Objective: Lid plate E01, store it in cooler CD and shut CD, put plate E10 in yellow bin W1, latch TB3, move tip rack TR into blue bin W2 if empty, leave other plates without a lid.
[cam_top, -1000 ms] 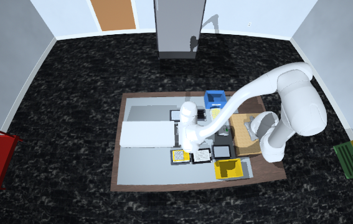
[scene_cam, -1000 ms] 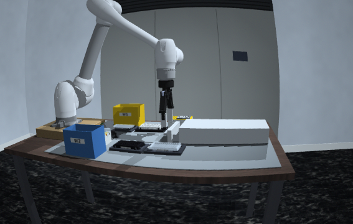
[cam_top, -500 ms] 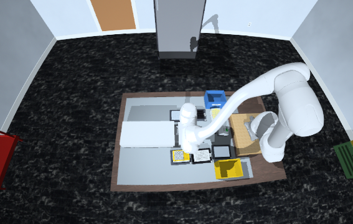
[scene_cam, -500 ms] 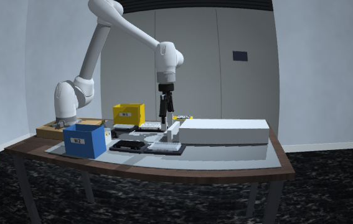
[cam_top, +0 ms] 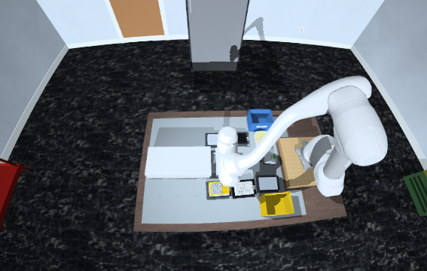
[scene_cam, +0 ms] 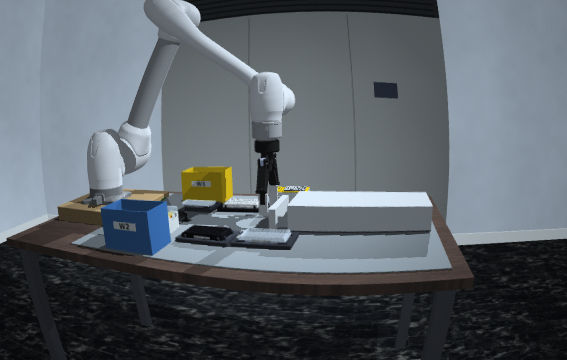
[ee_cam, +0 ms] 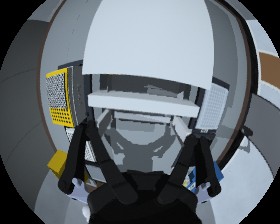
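Bench (scene_cam: 243, 283) stands on dark speckled floor (cam_top: 85, 94).

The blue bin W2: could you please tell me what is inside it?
From the top view, the blue bin W2 shows only a bare blue floor where visible. Its near wall hides part of the floor, and the arm crosses one corner, so that part cannot be checked.

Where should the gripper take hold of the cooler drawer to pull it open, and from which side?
Probably the thin upright front panel at the cooler's arm-facing end, taken from straight above. It stands clear of the housing, so the open gripper can straddle its top edge.
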Action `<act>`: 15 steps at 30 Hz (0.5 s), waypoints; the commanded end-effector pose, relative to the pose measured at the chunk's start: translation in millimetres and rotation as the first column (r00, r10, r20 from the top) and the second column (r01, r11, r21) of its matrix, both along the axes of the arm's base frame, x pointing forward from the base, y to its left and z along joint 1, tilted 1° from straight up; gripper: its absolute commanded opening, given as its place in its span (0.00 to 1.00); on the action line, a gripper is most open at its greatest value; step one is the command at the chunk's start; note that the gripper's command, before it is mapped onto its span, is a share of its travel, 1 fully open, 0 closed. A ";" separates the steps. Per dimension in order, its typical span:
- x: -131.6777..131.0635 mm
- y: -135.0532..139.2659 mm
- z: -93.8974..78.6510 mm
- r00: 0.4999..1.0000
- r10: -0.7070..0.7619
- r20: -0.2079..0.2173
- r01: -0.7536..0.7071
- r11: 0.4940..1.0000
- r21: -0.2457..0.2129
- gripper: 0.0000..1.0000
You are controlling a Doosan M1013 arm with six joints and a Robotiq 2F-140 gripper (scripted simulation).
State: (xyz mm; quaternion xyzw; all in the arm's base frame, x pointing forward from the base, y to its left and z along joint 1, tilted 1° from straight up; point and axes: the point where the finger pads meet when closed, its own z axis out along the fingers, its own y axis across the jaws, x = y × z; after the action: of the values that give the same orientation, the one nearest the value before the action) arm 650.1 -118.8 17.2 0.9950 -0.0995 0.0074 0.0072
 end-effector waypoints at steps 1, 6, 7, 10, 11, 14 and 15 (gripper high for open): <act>0.1 0.0 -3.4 1.000 0.000 0.000 0.000 1.000 0.000 0.87; 0.1 -0.1 -8.7 1.000 0.000 0.000 0.000 1.000 0.000 0.87; 0.1 -0.1 -8.7 1.000 0.000 0.000 0.000 1.000 0.000 0.87; 0.2 -0.1 -10.7 1.000 0.000 0.000 0.000 1.000 0.000 0.87; 0.2 -0.1 -10.7 1.000 0.000 0.000 0.000 1.000 0.000 0.87; 0.2 -0.1 -10.7 1.000 0.000 0.000 0.000 1.000 0.000 0.87; 0.2 -0.1 -10.7 1.000 0.000 0.000 0.000 1.000 0.000 0.66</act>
State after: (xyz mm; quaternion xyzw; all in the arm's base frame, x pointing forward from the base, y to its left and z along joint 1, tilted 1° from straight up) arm 650.2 -119.0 6.4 0.9950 -0.0995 0.0074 0.0072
